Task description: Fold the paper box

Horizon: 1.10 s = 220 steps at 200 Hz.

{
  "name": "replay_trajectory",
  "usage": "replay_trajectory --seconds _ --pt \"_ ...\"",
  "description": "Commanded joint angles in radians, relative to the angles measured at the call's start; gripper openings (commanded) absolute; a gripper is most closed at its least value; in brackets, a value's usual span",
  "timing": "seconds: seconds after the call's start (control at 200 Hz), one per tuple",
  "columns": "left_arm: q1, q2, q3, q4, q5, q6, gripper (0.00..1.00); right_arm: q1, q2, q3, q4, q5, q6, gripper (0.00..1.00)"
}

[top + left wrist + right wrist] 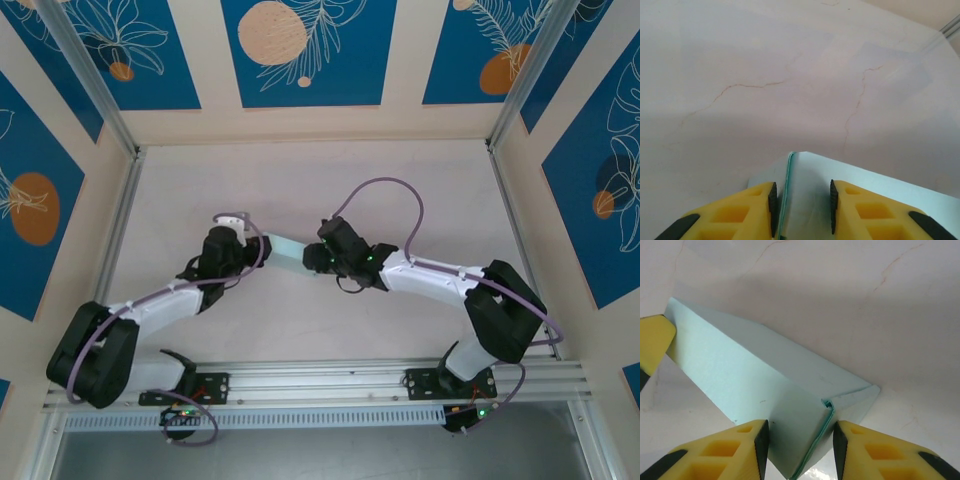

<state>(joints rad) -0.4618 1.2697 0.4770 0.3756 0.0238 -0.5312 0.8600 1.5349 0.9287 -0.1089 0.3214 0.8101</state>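
The paper box (288,250), partly folded, spans the middle of the table (300,180) between your wrists. Your right gripper (800,440) pinches its folded end. Your left gripper (802,200) straddles the opposite edge, jaws narrowed; whether it grips you cannot tell. Keep both ends level and press the layered corner (827,407) flat. Bare table lies beyond, and the side rails (505,210) stand well apart.
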Motion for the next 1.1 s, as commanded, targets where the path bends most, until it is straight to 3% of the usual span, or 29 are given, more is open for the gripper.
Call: replay_trajectory --seconds 0.0,0.18,0.42,0.66,0.705,0.77,0.845,1.095 --pt "-0.016 -0.03 -0.109 -0.155 0.099 -0.034 0.32 0.046 0.008 -0.04 -0.108 0.035 -0.06 0.4" --pt "-0.02 -0.154 -0.183 -0.151 0.105 -0.06 0.33 0.091 -0.012 -0.066 -0.113 0.087 -0.046 0.4" --pt "-0.029 -0.166 -0.251 -0.097 0.112 -0.13 0.37 0.105 -0.014 -0.091 -0.135 0.117 0.001 0.4" --pt "-0.029 -0.338 -0.167 -0.277 0.075 -0.128 0.5 0.109 -0.09 -0.045 -0.261 0.127 0.11 0.45" --pt "-0.028 -0.347 -0.134 -0.315 0.07 -0.126 0.53 0.104 -0.099 -0.031 -0.286 0.104 0.168 0.53" --pt "-0.022 -0.325 -0.078 -0.376 0.072 -0.122 0.6 0.095 -0.095 -0.015 -0.298 0.066 0.224 0.62" --pt "-0.02 -0.267 -0.031 -0.386 0.105 -0.112 0.69 0.09 -0.076 0.002 -0.29 0.047 0.256 0.65" --pt "-0.015 -0.049 0.024 -0.308 0.106 -0.108 0.6 0.062 0.09 0.093 -0.297 0.027 0.26 0.64"
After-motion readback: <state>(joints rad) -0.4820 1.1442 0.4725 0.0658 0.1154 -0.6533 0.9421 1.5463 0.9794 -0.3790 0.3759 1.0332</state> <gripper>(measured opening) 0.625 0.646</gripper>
